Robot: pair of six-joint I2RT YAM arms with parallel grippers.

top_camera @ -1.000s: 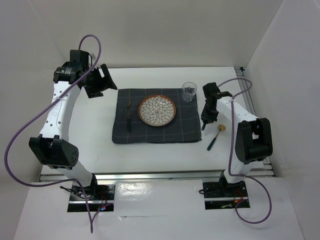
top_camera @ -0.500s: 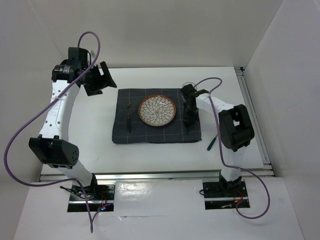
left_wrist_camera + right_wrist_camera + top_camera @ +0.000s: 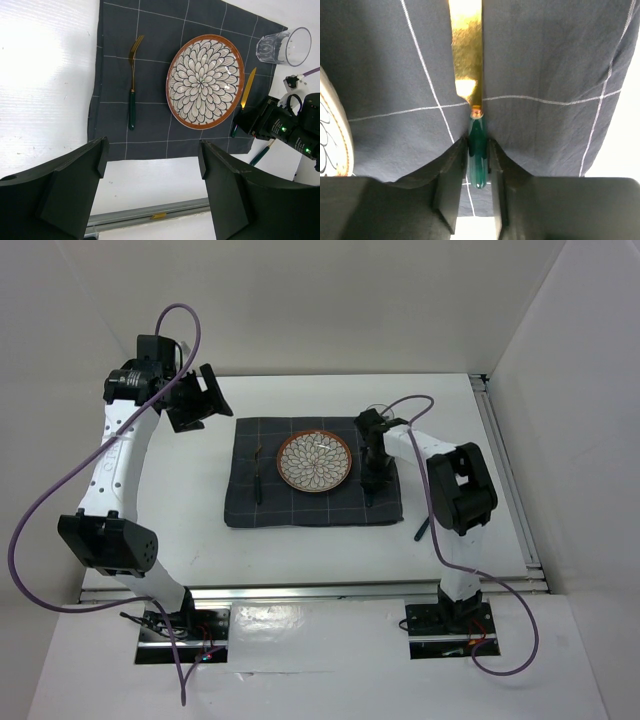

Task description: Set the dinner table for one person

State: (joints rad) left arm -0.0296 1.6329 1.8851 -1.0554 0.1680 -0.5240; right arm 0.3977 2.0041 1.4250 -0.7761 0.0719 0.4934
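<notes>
The white dinner table carries a dark grey checked cloth with a patterned plate in its middle and a green-handled gold fork to the plate's left. My right gripper is low over the cloth just right of the plate. In the right wrist view it is opening around the green handle of a gold-bladed knife, whose blade points away along the cloth. My left gripper is open and empty, raised at the back left; its wrist view looks down on the plate, fork and knife.
A clear glass stands at the cloth's far right corner, partly hidden by my right arm in the top view. A green-handled spoon lies on the table right of the cloth. A metal rail runs along the near edge. White walls stand on three sides.
My right gripper has moved left from the bare table beside the spoon to over the cloth next to the plate, with the knife in it. The left arm has barely moved.
</notes>
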